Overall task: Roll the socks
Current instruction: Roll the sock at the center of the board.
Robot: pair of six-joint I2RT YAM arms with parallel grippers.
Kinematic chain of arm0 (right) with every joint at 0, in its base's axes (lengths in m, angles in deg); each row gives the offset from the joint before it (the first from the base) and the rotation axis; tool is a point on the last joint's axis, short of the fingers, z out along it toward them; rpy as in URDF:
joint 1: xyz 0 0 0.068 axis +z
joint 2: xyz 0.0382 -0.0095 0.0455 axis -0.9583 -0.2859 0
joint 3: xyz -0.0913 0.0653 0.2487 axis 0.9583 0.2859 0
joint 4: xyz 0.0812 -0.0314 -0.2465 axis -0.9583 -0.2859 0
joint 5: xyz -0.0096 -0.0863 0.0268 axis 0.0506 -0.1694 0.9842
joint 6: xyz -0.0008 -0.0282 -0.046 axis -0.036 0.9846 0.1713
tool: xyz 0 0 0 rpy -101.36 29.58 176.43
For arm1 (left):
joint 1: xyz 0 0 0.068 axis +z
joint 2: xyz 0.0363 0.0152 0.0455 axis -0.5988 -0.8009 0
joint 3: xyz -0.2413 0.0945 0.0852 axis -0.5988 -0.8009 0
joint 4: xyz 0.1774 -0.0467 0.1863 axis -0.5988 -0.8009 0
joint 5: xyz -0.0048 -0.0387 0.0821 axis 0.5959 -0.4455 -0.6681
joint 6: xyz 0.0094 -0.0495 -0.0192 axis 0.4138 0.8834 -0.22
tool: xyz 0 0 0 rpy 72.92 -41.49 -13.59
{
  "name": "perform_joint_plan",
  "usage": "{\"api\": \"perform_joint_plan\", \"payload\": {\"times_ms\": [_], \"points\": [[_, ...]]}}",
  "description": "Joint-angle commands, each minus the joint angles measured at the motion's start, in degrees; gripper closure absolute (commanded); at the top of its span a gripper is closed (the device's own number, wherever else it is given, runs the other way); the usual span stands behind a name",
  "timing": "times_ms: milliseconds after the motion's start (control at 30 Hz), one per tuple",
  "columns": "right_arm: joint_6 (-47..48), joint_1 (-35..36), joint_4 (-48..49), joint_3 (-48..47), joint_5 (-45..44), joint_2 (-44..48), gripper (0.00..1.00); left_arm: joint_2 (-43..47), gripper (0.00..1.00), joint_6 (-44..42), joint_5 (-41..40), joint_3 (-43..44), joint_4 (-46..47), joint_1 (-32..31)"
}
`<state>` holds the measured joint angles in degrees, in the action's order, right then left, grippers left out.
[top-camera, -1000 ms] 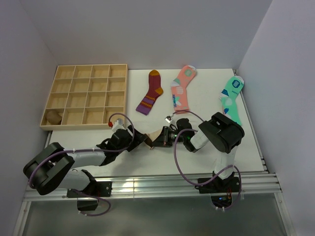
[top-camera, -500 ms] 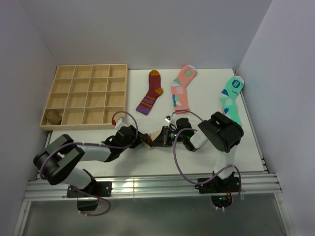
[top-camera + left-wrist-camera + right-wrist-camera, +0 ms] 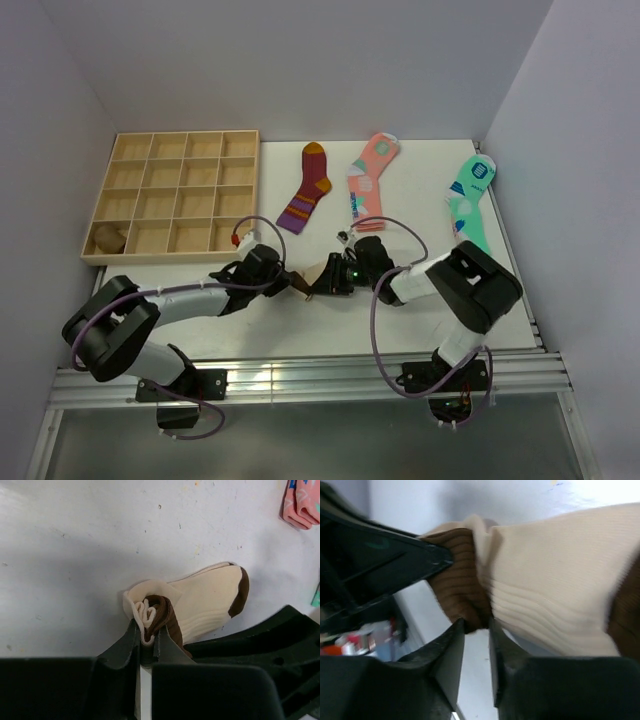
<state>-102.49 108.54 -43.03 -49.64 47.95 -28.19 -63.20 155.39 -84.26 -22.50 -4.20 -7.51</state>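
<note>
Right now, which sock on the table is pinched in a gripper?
The beige, brown-toed sock, partly rolled in the left gripper. The maroon sock, pink sock and green sock lie flat.

Top view: beige sock partly covered by left gripper (image 3: pixel 297 285) and right gripper (image 3: pixel 313 288); beige and brown parts show. Tray (image 3: pixel 185 134), near-left cell: brownish lump (image 3: pixel 108 237), too small to identify. Left wrist view: pink sock (image 3: pixel 301 502) cut by top-right edge. Right wrist view blurred.
</note>
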Motion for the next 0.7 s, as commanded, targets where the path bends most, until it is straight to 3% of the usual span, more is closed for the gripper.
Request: {"api": "perform_joint_plan", "payload": {"times_ms": [0,233,667], "points": [[7.8,2.2,-13.4,1.2,-16.3,6.4,0.65,0.5,1.0,-3.0,-5.1,5.6,-15.4,0.1],[12.6,13.4,-17.6,1.2,-36.3,19.2,0.55,-3.6,1.0,-5.0,-7.0,13.4,-27.1,-1.0],[19.6,20.2,-12.3,-4.2,-38.1,14.9,0.48,-7.2,1.0,-6.6,-6.5,18.2,-31.1,-2.4]]}}
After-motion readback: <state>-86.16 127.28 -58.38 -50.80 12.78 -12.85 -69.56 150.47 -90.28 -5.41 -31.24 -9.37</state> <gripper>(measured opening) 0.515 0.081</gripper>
